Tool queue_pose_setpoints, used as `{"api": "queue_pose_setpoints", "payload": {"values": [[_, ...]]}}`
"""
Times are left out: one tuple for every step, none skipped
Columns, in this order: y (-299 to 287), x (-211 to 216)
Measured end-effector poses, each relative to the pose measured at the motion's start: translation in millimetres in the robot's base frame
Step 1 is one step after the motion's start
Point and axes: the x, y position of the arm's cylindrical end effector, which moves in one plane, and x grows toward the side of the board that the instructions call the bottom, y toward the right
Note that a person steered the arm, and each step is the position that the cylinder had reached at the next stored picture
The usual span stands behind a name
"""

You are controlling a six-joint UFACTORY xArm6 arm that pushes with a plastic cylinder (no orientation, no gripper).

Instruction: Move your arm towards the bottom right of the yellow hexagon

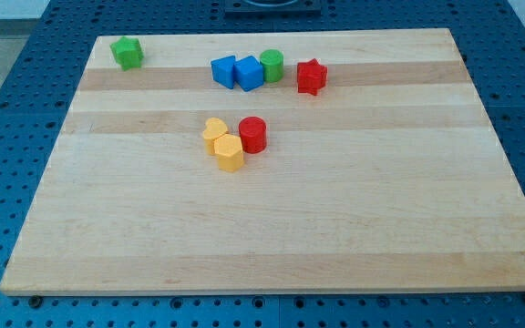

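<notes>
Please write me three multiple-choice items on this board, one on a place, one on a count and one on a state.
1. Where does the green star-like block lie?
A. near the board's top-left corner
B. at the board's centre
C. near the bottom-right corner

2. How many blocks are on the board?
A. five
B. eight
C. eleven

3. How does the yellow hexagon stand to the other yellow block?
A. far apart, on opposite edges
B. stacked on top of it
C. right against it, just below and to the view's right

Answers:
1. A, it sits alone at the top left.
2. B: two green (one is the green cylinder), two blue, two red (the red star-like block and the red cylinder) and two yellow.
3. C, the two yellow blocks look to be touching.

My tip does not show in the view.
</notes>
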Motion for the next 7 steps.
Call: {"api": "queue_pose_setpoints", "payload": {"values": [[-14.8,0.8],[-43.5,-0.7],[-43.5,-0.7],[-90.0,-9.9],[-158.8,-18.5],[-241.0,-18.4],[-297.7,-39.0]]}}
